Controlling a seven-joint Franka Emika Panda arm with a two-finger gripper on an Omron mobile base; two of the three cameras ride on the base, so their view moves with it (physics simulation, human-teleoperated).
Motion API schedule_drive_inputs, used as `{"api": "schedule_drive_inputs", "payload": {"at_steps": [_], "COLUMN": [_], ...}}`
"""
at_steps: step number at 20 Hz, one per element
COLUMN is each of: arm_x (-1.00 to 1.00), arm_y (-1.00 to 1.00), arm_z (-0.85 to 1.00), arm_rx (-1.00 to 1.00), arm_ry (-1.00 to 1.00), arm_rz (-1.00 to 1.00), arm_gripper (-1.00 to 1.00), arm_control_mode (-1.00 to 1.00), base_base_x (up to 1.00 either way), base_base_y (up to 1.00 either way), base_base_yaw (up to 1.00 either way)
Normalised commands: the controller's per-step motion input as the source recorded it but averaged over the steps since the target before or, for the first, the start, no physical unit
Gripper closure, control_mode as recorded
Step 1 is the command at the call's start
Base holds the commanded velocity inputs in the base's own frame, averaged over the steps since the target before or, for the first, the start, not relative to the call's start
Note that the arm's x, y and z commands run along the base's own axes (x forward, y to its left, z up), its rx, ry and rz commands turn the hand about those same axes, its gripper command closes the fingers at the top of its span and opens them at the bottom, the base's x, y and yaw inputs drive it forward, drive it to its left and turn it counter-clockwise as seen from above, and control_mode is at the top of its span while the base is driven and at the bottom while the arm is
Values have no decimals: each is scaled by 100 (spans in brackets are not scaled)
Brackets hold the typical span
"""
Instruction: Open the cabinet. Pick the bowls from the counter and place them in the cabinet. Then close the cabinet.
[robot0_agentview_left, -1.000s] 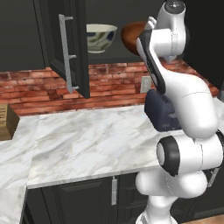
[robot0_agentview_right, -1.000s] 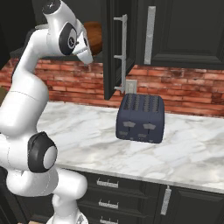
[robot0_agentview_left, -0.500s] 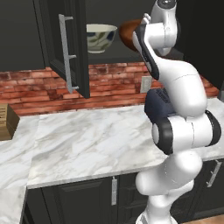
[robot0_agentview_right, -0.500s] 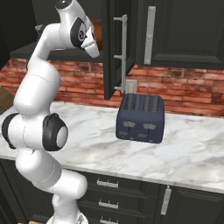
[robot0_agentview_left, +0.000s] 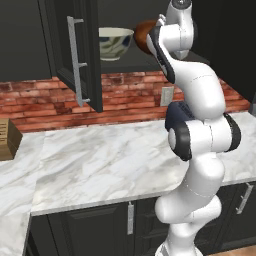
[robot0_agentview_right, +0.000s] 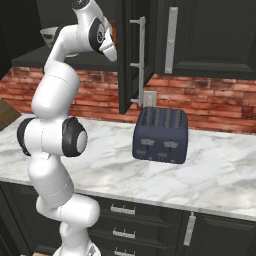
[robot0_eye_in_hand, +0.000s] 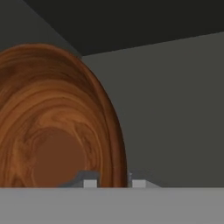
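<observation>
The cabinet's left door (robot0_agentview_left: 75, 55) stands open, and its right door (robot0_agentview_right: 200, 35) is open too. On the shelf inside sits the cream-white bowl (robot0_agentview_left: 114, 44) with dark blue marks, also seen as the pale bowl (robot0_agentview_right: 50, 35) behind my arm. Just to its right is the reddish-brown wooden bowl (robot0_agentview_left: 144, 36), held at shelf height inside the cabinet. In the hand view the wooden bowl (robot0_eye_in_hand: 52, 131) stands on edge, and my gripper (robot0_eye_in_hand: 114, 183) is shut on its rim, one fingertip on each side. The marble counter (robot0_agentview_left: 100, 160) lies below.
A dark blue toaster (robot0_agentview_right: 160, 135) stands on the counter (robot0_agentview_right: 220, 170) under the open right door (robot0_agentview_right: 131, 55), against the brick wall (robot0_agentview_left: 125, 95). A wooden block (robot0_agentview_left: 7, 140) sits at the counter's far left. Dark drawers (robot0_agentview_right: 120, 220) run below the counter edge.
My arm's elbow and lower links have swung and straightened. The hand has stayed in the cabinet with the wooden bowl, edging slightly towards the white bowl.
</observation>
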Motion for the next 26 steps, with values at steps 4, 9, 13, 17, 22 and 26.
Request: {"api": "schedule_drive_inputs", "payload": {"at_steps": [4, 9, 13, 17, 22, 26], "arm_x": [6, 0, -9, -7, -1, -48], "arm_y": [0, 0, 0, 0, 0, 0], "arm_z": [0, 0, 1, 24, 4, 0], "arm_rx": [0, 0, 0, -5, -2, 0], "arm_ry": [0, 0, -18, -50, -18, -15], "arm_rz": [0, 0, 0, 0, 0, 0], "arm_gripper": [-100, -100, -100, -100, -100, -100], "arm_control_mode": [-100, -100, -100, -100, -100, -100], "base_base_x": [0, 0, 0, 0, 0, 0], "base_base_y": [0, 0, 0, 0, 0, 0], "base_base_yaw": [0, 0, 0, 0, 0, 0]}}
